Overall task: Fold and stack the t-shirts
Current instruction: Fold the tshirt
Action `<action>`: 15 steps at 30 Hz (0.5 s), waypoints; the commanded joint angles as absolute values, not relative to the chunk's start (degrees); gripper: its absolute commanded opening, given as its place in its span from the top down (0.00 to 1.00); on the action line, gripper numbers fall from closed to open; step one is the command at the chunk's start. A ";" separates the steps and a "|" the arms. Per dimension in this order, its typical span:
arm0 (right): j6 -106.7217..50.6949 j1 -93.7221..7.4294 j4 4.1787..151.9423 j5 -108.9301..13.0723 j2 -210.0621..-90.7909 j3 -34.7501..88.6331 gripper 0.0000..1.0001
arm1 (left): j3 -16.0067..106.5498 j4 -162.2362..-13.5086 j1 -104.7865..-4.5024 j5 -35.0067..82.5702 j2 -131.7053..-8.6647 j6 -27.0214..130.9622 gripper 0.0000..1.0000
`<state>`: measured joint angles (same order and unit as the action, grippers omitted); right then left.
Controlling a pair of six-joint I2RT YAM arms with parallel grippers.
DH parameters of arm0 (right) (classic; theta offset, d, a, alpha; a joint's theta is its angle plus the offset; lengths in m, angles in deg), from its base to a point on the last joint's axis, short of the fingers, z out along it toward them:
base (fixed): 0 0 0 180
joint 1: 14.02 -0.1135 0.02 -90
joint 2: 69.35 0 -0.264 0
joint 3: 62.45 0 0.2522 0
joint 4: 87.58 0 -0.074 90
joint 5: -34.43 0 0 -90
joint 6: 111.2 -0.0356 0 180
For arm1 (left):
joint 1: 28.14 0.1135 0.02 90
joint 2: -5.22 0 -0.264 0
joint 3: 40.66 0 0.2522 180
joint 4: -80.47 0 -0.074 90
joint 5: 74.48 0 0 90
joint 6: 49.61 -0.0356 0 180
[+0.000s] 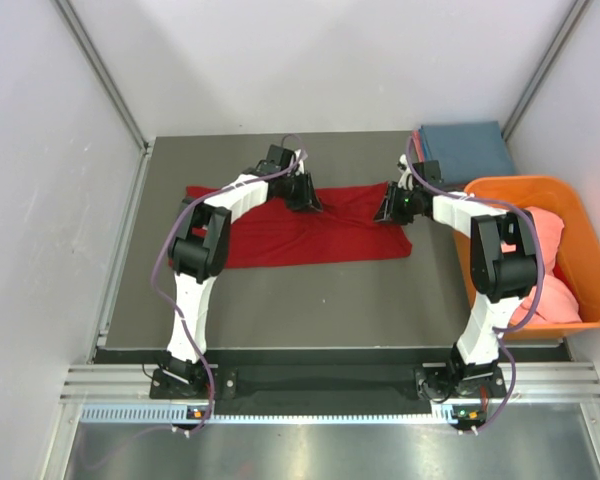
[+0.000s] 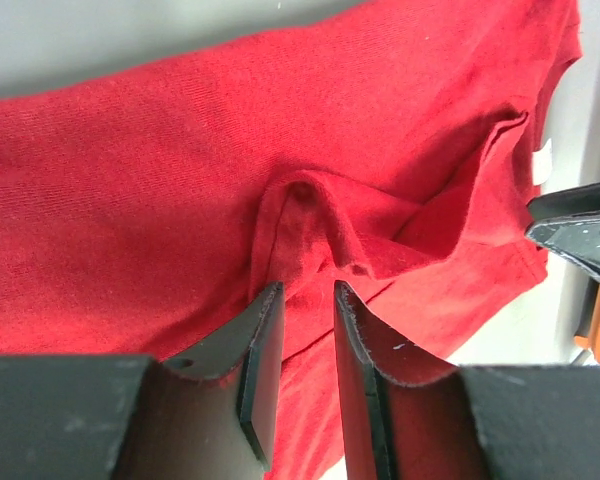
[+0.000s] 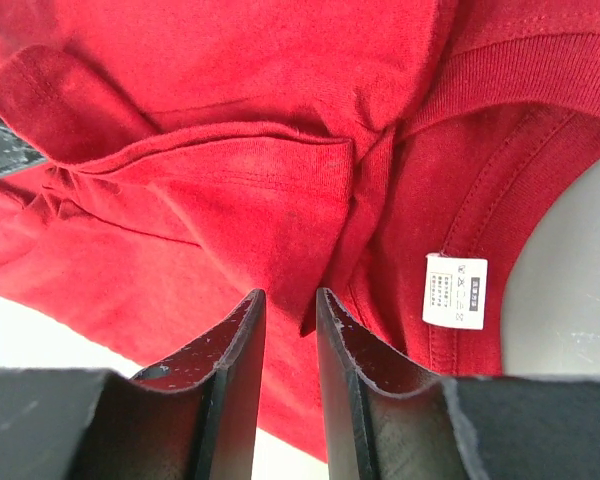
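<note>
Pale walls close in a dark grey tabletop (image 1: 310,290), matte and bare along its near edge. The red shirt (image 1: 310,235) lies as a long band across the far half. It is soft jersey knit, rumpled between the grippers. At the right edge sits a smooth orange tub (image 1: 520,184) with a pink shirt (image 1: 545,235) heaped in it, and a blue shirt (image 1: 467,150) rests folded square in the far right corner. The left gripper (image 2: 308,295) is part open just over a small raised fold near the middle of the band's far edge. The right gripper (image 3: 290,300) is part open at a pleat beside the ribbed collar, close to the white label (image 3: 455,291). The step in hand looks like folding that far edge over toward the near one. To do it well, both arms should probably lift together and level, hold the cloth taut between them so it neither sags nor twists, and lay the edge down flush before letting go.
</note>
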<state>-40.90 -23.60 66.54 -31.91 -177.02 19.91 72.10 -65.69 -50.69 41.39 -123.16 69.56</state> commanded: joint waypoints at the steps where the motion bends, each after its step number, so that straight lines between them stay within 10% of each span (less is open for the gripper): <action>1: -41.32 -23.78 69.43 -31.14 -177.28 19.42 0.72 | 73.56 -67.66 -50.82 41.63 -123.80 67.64 0.69; 15: -43.17 -24.21 73.82 -30.96 -177.01 15.83 0.78 | 66.00 -68.89 -51.00 36.26 -119.50 68.96 0.75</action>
